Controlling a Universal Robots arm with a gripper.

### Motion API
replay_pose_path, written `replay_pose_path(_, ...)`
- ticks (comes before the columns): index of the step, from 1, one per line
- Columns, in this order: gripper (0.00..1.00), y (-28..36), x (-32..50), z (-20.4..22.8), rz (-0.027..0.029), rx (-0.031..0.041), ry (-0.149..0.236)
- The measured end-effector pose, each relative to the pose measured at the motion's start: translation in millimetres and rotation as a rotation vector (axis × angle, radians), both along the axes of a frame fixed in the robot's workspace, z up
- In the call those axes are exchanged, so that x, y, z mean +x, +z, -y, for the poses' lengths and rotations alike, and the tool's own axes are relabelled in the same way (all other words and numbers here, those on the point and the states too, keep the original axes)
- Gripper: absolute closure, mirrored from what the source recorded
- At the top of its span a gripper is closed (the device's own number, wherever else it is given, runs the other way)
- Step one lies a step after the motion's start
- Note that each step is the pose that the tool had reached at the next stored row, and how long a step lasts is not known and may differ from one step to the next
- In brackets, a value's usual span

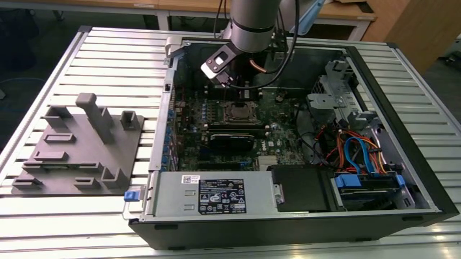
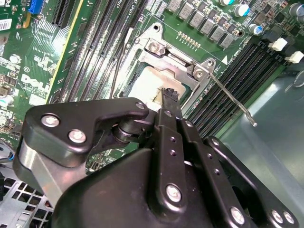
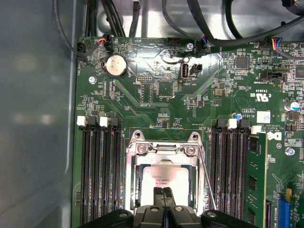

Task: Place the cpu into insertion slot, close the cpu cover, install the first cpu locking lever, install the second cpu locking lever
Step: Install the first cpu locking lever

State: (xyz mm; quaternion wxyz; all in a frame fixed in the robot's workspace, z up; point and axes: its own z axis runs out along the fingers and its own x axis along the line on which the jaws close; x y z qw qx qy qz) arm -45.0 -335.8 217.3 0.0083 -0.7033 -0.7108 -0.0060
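Silvery and dull, flat square cpu (image 3: pixel 173 178) (image 2: pixel 145 88) seated in the insertion slot (image 3: pixel 133 166), a small square socket with a silvery rim set into a green circuit board (image 3: pixel 156 90). Framing it in both wrist views, thin silvery metal cpu cover (image 3: pixel 164 160) (image 2: pixel 183 64) with a cut-out middle, lying down over the chip's edges. Black hand (image 3: pixel 164 194) (image 2: pixel 169 97) poised over one edge of the cpu, fingertips closed together with nothing between them; actual contact with the chip impossible to tell. Just beside the socket, thin wire lever (image 3: pixel 205 178) (image 2: pixel 232 100) slanting along one side, hooked end standing out over long black memory slots (image 3: pixel 99 171). In the exterior view, grey arm (image 1: pixel 252 24) reaching down into an open black computer case (image 1: pixel 403 108) resting on a slatted metal surface (image 1: pixel 108 59). Grey moulded fixture (image 1: pixel 79 145) on that surface toward the exterior view's left, apart from the case.
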Motion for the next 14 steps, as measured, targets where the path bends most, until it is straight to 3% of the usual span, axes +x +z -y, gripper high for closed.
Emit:
replay_pose_path(8,0.90,1.7,0.0,0.0,0.0000,0.0001,0.000)
replay_pose_path(14,0.90,7.0,0.0,0.0,0.0000,0.0000,0.000)
